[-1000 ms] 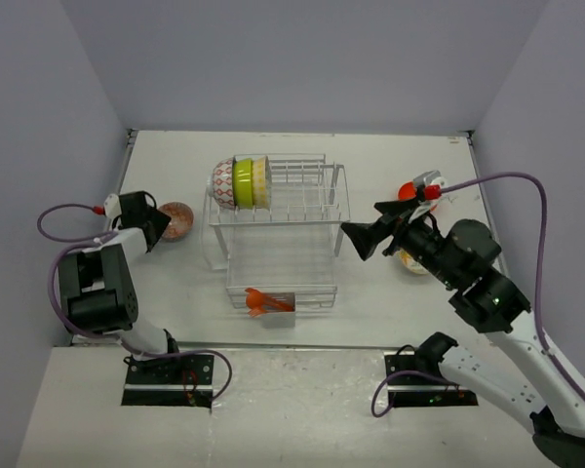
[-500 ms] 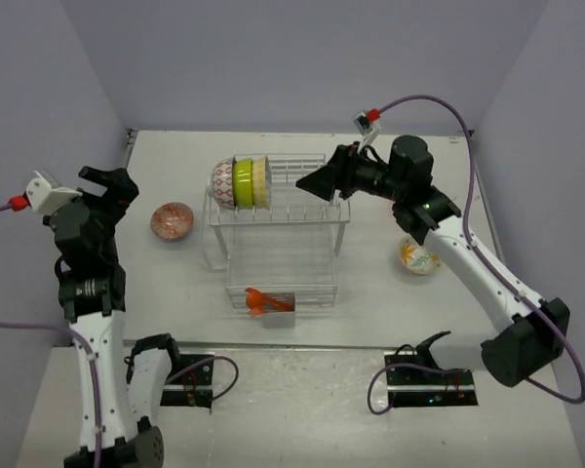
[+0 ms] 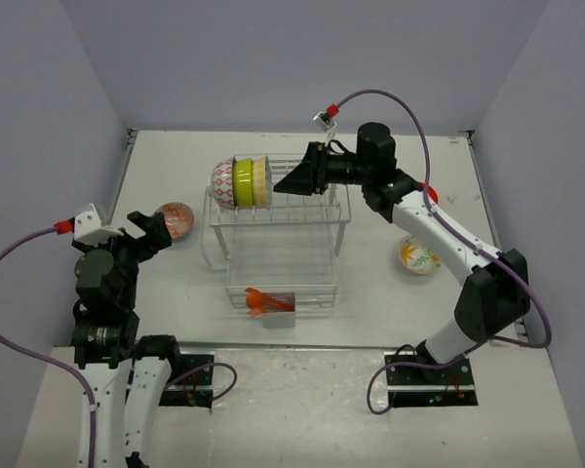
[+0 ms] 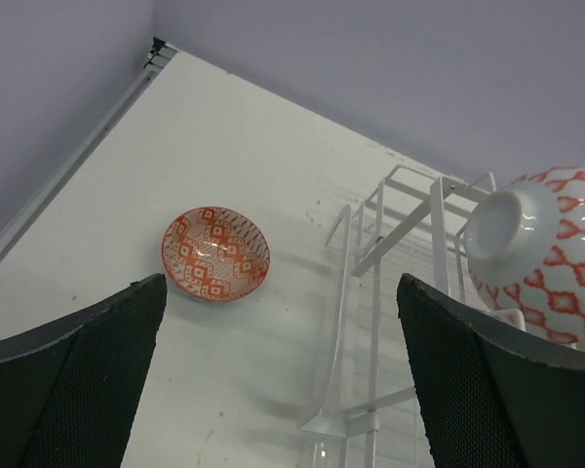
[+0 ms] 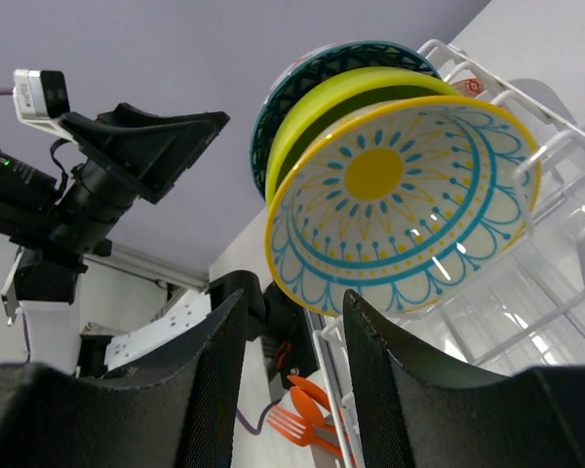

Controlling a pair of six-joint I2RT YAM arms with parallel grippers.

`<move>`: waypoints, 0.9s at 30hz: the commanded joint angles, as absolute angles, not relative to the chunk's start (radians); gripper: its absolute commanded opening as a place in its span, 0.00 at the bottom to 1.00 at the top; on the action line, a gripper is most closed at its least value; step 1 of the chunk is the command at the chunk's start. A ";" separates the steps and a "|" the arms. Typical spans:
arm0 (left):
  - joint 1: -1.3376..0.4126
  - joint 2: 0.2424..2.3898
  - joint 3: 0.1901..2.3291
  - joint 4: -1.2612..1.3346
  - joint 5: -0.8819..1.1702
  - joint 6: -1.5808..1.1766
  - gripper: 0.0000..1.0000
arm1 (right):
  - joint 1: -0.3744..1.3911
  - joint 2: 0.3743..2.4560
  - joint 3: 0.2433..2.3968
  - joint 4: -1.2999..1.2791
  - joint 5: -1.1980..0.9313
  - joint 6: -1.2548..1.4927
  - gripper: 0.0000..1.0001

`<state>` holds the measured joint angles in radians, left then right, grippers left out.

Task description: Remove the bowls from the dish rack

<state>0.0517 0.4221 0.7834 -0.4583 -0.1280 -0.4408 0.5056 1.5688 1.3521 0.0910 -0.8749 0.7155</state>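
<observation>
The white wire dish rack [image 3: 312, 255] stands mid-table. Three bowls stand on edge on its upper shelf: red-patterned [image 3: 222, 183], lime green [image 3: 242, 181] and cream-yellow [image 3: 260, 181]. My right gripper [image 3: 294, 180] is at the cream-yellow bowl [image 5: 400, 195]. It [image 5: 292, 297] is open with the jaws narrowed, and the bowl's lower rim is at the fingertips. On the table lie a red-patterned bowl [image 3: 175, 219] at the left and a white floral bowl [image 3: 418, 256] at the right. My left gripper [image 3: 148, 237] hangs open and empty, back from the red bowl [image 4: 215, 253].
Orange utensils [image 3: 263, 300] lie in the rack's front holder, also seen between my right fingers as an orange fork [image 5: 307, 419]. An orange thing [image 3: 427, 192] shows behind my right arm. Walls close the table on three sides. The rack's left end [image 4: 370, 292] is ahead of the left gripper.
My right arm has swung left from the floral bowl to the rack's upper shelf, its jaws narrowing. My left gripper opened and rose well above the table.
</observation>
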 commanded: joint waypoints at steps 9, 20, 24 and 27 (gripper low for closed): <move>0.011 0.382 0.739 -0.459 -0.227 -0.383 1.00 | 0.589 1.652 1.522 0.017 -0.842 0.620 0.40; 0.011 0.359 0.736 -0.456 -0.227 -0.387 1.00 | 0.589 1.700 1.513 0.069 -0.798 0.661 0.22; 0.011 0.364 0.736 -0.456 -0.221 -0.387 1.00 | 0.592 1.709 1.496 0.126 -0.811 0.699 0.20; 0.011 0.348 0.733 -0.453 -0.218 -0.387 1.00 | 0.598 1.700 1.480 0.146 -0.790 0.715 0.16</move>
<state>0.0166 0.3584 0.7391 -0.4786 -0.2169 -0.4076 0.5976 1.6936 1.4815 0.0921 -0.8299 0.6956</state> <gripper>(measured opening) 0.997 0.185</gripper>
